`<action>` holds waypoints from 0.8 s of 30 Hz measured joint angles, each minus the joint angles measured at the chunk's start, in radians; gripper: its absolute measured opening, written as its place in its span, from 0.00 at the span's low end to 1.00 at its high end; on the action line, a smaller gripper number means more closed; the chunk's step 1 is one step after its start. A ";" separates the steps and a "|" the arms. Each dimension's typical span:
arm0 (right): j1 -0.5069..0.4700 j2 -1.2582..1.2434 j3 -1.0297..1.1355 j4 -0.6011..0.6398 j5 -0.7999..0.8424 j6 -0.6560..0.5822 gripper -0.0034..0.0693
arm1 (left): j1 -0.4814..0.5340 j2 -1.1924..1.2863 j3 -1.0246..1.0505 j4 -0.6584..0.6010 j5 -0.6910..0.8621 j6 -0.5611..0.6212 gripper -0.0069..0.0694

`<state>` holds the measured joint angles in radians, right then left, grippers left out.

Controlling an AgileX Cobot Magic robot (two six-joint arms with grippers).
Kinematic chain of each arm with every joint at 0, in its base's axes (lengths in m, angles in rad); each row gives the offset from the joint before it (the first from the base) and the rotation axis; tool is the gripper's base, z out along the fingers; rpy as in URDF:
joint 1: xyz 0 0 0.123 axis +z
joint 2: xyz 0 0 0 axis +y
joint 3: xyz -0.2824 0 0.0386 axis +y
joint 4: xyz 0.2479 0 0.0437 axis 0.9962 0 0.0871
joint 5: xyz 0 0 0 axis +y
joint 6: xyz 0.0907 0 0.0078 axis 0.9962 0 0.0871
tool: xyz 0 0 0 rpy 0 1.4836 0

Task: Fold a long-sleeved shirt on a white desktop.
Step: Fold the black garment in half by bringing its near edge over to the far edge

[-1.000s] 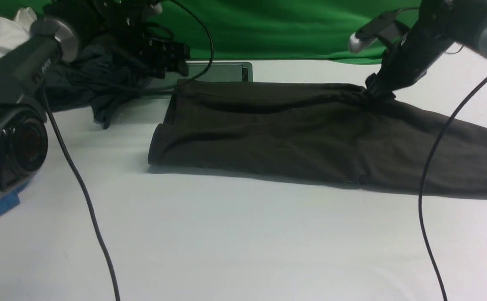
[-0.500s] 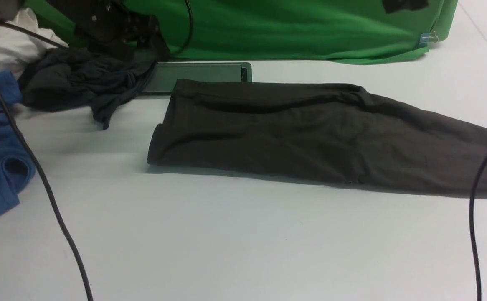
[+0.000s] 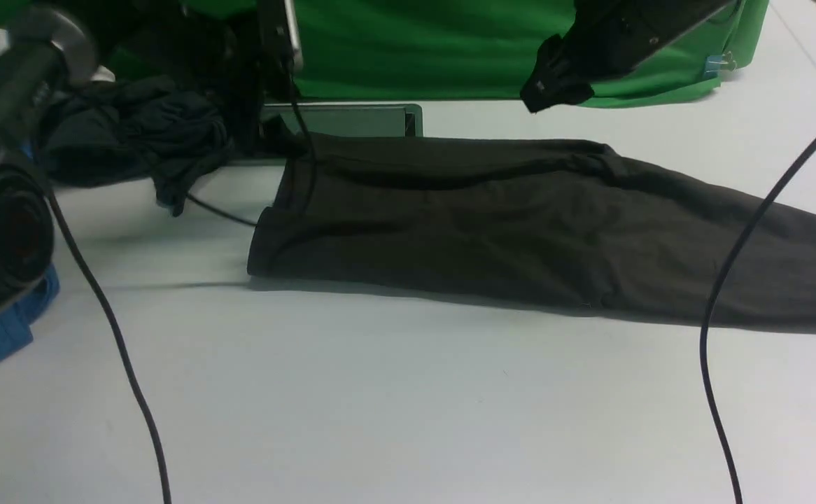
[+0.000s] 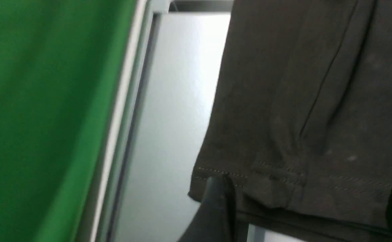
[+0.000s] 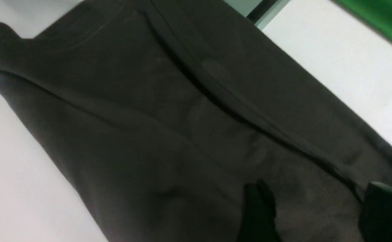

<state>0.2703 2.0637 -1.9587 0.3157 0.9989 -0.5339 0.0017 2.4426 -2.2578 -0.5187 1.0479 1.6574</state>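
Observation:
The long-sleeved shirt [image 3: 492,224] lies as a long dark band across the white desktop [image 3: 408,406], one end running off the right edge; its lettering is hidden. My left gripper [image 3: 271,136] is low at the shirt's far left corner. In the left wrist view this gripper [image 4: 307,208] is open, with its fingers [image 4: 216,201] on either side of the stitched hem [image 4: 276,171]. My right gripper [image 3: 544,87] hangs above the shirt's far edge, clear of the cloth. In the right wrist view it [image 5: 320,211] is open over the shirt [image 5: 169,111], holding nothing.
A smaller dark slate-grey garment [image 3: 135,140] is bunched at the back left, with a blue garment [image 3: 2,329] at the left edge. The silver-framed hatch [image 3: 352,119] sits behind the shirt, under the green backdrop [image 3: 436,49]. Black cables [image 3: 730,280] hang across both sides.
The right gripper let go of the shirt's far edge and rose above it. The left gripper turned at the shirt's far left corner.

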 joint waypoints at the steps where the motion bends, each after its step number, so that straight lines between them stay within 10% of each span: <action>1: -0.001 0.002 0.000 0.000 0.000 0.000 0.58 | -0.005 0.014 0.000 0.018 -0.007 0.007 0.87; 12: -0.001 0.004 0.000 0.002 0.004 0.003 0.58 | -0.025 0.087 0.000 0.007 -0.068 0.001 0.64; 24: -0.001 0.004 0.000 0.004 0.007 0.025 0.58 | -0.031 0.069 0.000 -0.038 -0.084 -0.034 0.16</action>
<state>0.2694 2.0678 -1.9587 0.3192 1.0062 -0.5091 -0.0293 2.5116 -2.2578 -0.5571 0.9636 1.6231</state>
